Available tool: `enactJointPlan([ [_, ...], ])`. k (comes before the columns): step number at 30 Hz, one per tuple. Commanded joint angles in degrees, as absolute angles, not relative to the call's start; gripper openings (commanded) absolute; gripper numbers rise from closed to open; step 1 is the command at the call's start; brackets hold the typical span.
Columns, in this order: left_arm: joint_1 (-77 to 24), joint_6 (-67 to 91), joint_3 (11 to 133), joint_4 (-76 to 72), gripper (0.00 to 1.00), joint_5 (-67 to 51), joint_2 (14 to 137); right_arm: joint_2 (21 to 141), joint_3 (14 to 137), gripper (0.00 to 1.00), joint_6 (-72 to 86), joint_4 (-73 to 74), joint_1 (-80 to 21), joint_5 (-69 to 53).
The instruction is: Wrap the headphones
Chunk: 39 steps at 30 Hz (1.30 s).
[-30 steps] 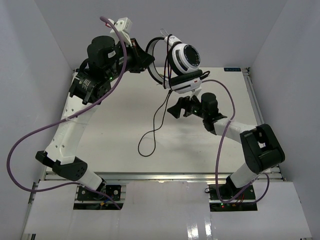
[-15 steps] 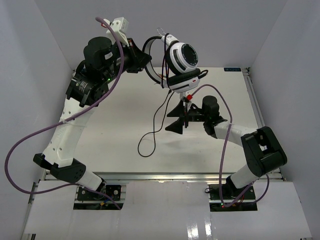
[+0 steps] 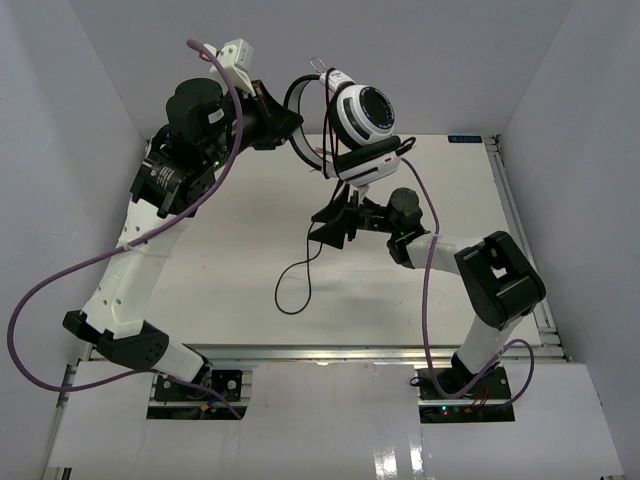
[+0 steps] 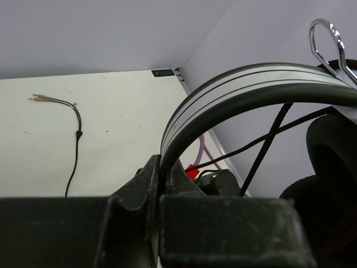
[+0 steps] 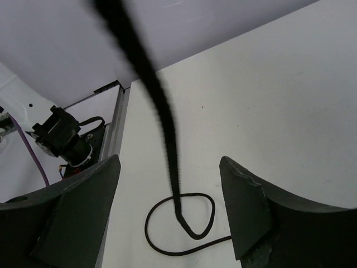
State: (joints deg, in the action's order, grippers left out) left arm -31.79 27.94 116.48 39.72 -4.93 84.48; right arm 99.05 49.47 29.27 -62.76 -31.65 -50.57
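The left arm (image 3: 130, 270) climbs from its base at the near left edge of the bench, folds at a high elbow and turns its forearm to the right, wrist raised well above the surface. The left gripper (image 3: 288, 125) is clamped on the band of the headphones (image 3: 365, 115), jaws pressed tight against it. The right arm (image 3: 500, 285) bends at a low elbow and stretches its forearm leftward. The right gripper (image 3: 330, 225) sits beneath the left one, its fingers (image 5: 83, 195) spread wide, the cord (image 5: 162, 111) hanging between them and touching neither.
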Motion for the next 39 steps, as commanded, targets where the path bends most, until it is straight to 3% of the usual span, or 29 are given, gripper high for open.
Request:
enactJointPlan([
  [1, -32.0, 33.9, 116.5, 33.2, 0.00, -4.1, 80.4, 101.5, 52.4, 0.59, 36.1, -71.7, -32.7, -49.6],
  [3, -31.9, 34.6, 116.1, 33.1, 0.00, -2.3, 79.9, 101.5, 52.3, 0.44, 36.2, -72.4, -33.1, -50.6],
  [5, -31.9, 34.9, 115.8, 33.1, 0.00, 1.5, 79.5, 100.2, 50.3, 0.18, 35.5, -72.6, -33.3, -50.6],
  [7, -31.9, 35.2, 115.7, 33.3, 0.00, 6.8, 79.4, 98.1, 47.5, 0.08, 34.1, -72.5, -33.4, -50.3],
  [11, -31.8, 35.4, 115.5, 33.7, 0.00, 13.8, 80.9, 89.7, 44.2, 0.08, 20.7, -54.6, -34.0, -46.8],
  [14, -31.5, 34.1, 115.4, 34.4, 0.00, 20.2, 83.4, 82.1, 45.6, 0.08, 4.4, -33.0, -35.4, -43.1],
  [24, -29.8, 35.3, 113.2, 31.5, 0.00, 24.8, 93.0, 79.5, 65.6, 0.08, -29.3, 11.3, -47.7, -21.9],
  [31, -29.8, 29.2, 109.4, 33.0, 0.00, 26.8, 96.8, 82.2, 75.5, 0.08, -41.8, 27.1, -53.5, -4.7],
  [39, -29.9, 18.5, 93.3, 32.4, 0.00, 24.0, 94.4, 78.8, 76.1, 0.08, -53.5, 26.4, -52.5, 16.8],
])
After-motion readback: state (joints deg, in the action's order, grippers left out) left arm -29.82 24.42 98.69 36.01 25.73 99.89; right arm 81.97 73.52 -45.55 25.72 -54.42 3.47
